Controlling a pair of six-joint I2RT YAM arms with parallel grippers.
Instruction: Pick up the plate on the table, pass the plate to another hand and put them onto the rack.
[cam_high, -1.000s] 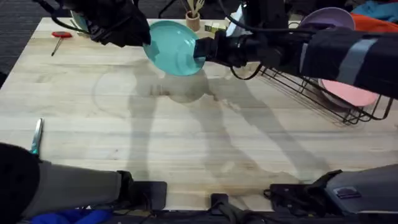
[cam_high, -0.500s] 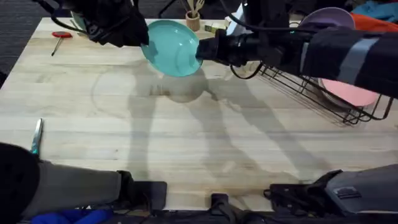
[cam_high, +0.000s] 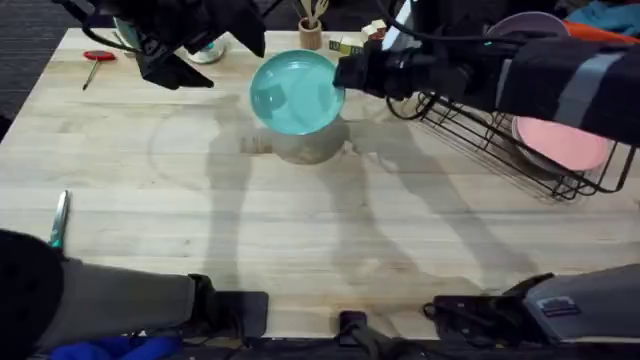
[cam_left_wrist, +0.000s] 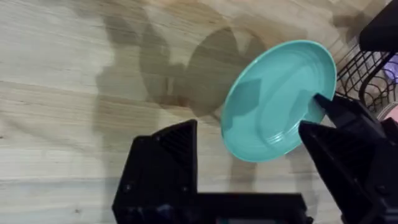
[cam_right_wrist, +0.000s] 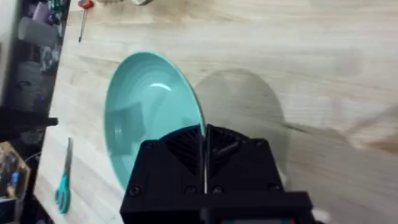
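Above the counter's (cam_high: 300, 230) far middle, plate (cam_high: 296, 92) held aloft, rim pinched by right hand (cam_high: 342, 74); left hand (cam_high: 215, 45) spread, clear; handover judged done, rack (cam_high: 500, 140) placement outstanding.

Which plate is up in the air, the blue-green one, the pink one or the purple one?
The teal plate is: the right gripper pinches its rim and holds it above the table. The pink plate and the purple plate sit at the rack.
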